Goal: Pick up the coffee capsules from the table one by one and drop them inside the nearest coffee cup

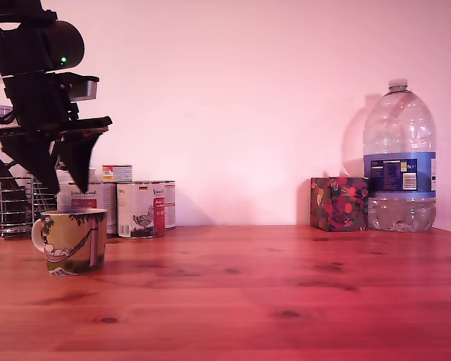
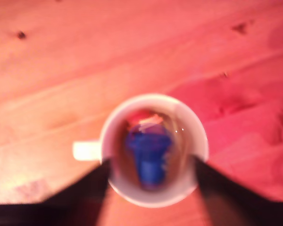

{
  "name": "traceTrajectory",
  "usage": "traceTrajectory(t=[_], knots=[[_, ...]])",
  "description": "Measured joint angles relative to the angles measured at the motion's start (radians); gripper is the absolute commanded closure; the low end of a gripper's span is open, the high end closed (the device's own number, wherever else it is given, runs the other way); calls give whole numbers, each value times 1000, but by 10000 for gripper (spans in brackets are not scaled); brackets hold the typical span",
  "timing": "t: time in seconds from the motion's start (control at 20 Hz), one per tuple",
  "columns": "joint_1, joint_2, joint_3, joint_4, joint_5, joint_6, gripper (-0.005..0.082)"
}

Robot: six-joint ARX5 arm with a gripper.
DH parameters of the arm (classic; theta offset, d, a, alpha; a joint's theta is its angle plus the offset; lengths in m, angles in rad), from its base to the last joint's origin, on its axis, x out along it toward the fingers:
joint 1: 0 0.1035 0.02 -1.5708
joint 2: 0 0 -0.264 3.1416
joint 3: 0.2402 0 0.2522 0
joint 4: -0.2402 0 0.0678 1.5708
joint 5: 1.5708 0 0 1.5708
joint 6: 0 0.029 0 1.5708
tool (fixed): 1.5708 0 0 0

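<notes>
Release step, I judged: my black pincer [image 1: 59, 184] hung spread and empty directly above the short yellow-green ceramic mug [image 1: 74, 239], blue and red capsules [image 2: 148, 153] inside; next, seek another.

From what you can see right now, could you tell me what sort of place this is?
Probably a home kitchen or dining corner: a wooden table against a plain wall, with food tins, a large water bottle and a coffee cup standing on it.
</notes>
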Motion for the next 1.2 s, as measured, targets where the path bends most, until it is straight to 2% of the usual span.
traceTrajectory(t=[0.4,0.45,0.5,0.6,0.65,0.7,0.8,1.2], knots=[[0,0,0,21,0,0,6],[0,0,0,28,0,0,76],[0,0,0,40,0,0,229],[0,0,0,73,1,4,672],[0,-1,-2,98,1,5,796],[0,-5,-9,132,1,5,762],[0,-46,-70,209,2,5,766],[26,-389,-449,537,47,3,766]])
